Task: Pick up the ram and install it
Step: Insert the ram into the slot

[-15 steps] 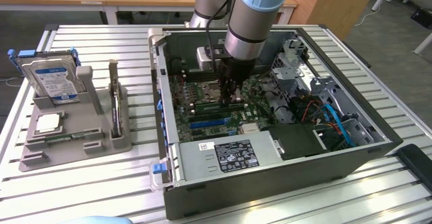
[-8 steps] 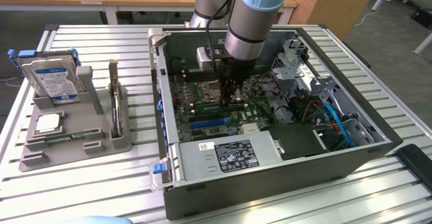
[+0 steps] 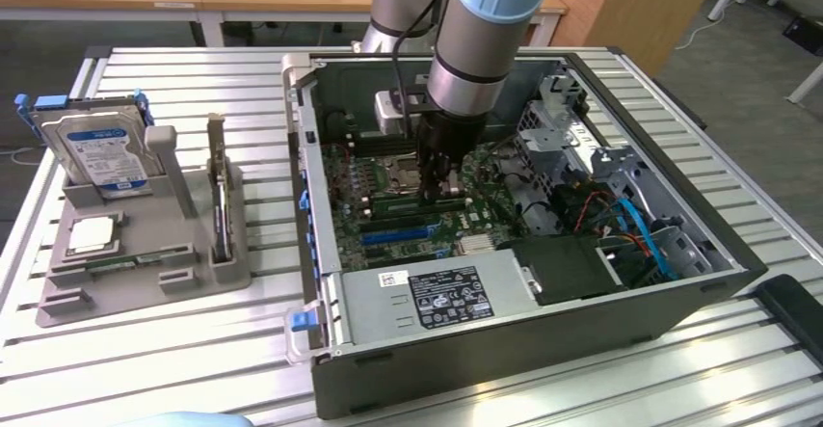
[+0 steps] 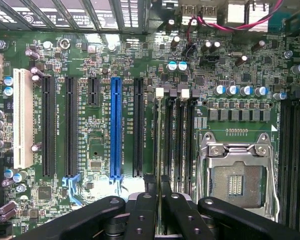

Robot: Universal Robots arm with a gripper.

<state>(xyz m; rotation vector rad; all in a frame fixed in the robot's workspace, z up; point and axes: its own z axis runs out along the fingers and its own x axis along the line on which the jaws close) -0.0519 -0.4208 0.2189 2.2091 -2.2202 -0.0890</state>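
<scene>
Holding the ram point(image 4: 158, 172) edge-on between my fingers point(image 4: 142, 205), I have my hand point(image 3: 442, 188) closed on it, low inside the open computer case point(image 3: 515, 350) and just over the motherboard point(image 4: 90, 165). The stick lies along the memory slots point(image 4: 179, 140), beside the empty processor socket point(image 4: 237, 180). A second stick point(image 3: 222, 196) stands in the grey rack point(image 3: 142, 244) on the worktop point(image 3: 154, 369). I judge the picking done and the seating in hand. It calls for the stick exactly in line with one slot, then a straight, even push.
</scene>
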